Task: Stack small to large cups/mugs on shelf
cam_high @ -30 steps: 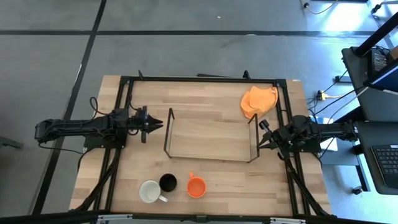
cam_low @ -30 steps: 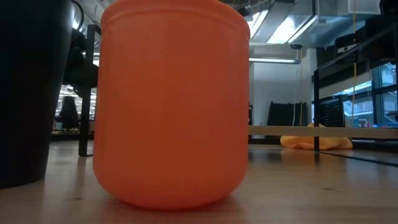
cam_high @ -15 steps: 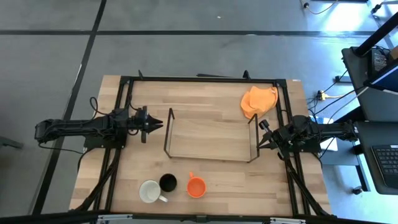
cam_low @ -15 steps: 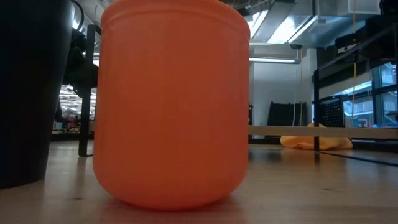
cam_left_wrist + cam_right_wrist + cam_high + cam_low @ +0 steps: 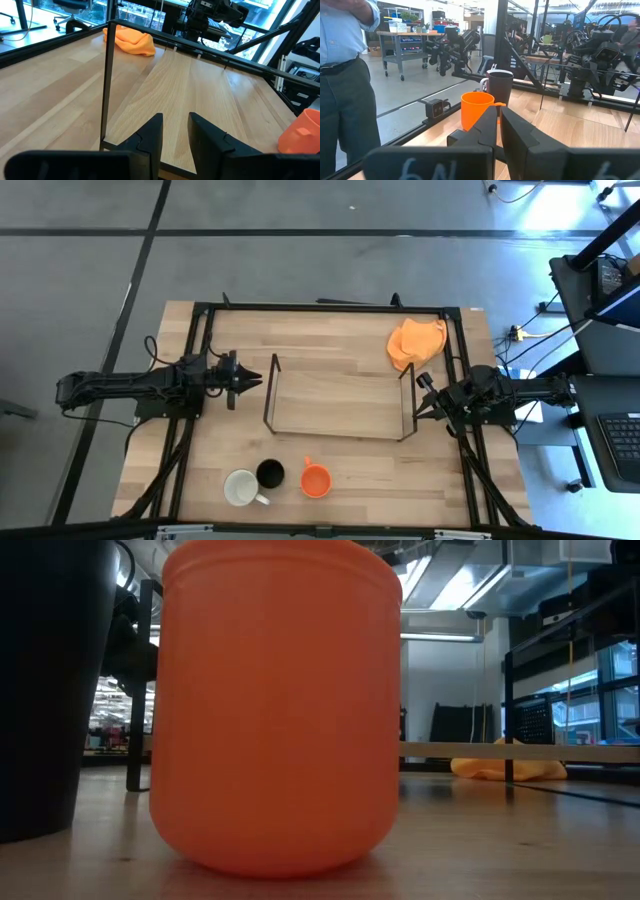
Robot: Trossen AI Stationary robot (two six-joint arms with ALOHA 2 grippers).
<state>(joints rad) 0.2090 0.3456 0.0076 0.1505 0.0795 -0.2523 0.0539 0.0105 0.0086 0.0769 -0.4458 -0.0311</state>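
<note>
Three mugs stand upright on their bases near the table's near edge: white (image 5: 241,488), black (image 5: 270,473) and orange (image 5: 315,480). The orange mug (image 5: 275,705) fills the low view, with the black one (image 5: 40,690) beside it. The black wire shelf (image 5: 340,395) stands bare on the table's middle. My left gripper (image 5: 258,377) is open and empty just left of the shelf's left end frame (image 5: 106,85). My right gripper (image 5: 421,384) is shut and empty just right of the shelf's right end. The right wrist view shows the orange mug (image 5: 476,110) and the black mug (image 5: 499,85) ahead.
An orange cloth (image 5: 416,342) lies at the table's far right, behind the shelf. A black frame (image 5: 320,307) runs around the tabletop. A person (image 5: 345,75) stands beyond the table's near edge. Bare wood lies between the shelf and the mugs.
</note>
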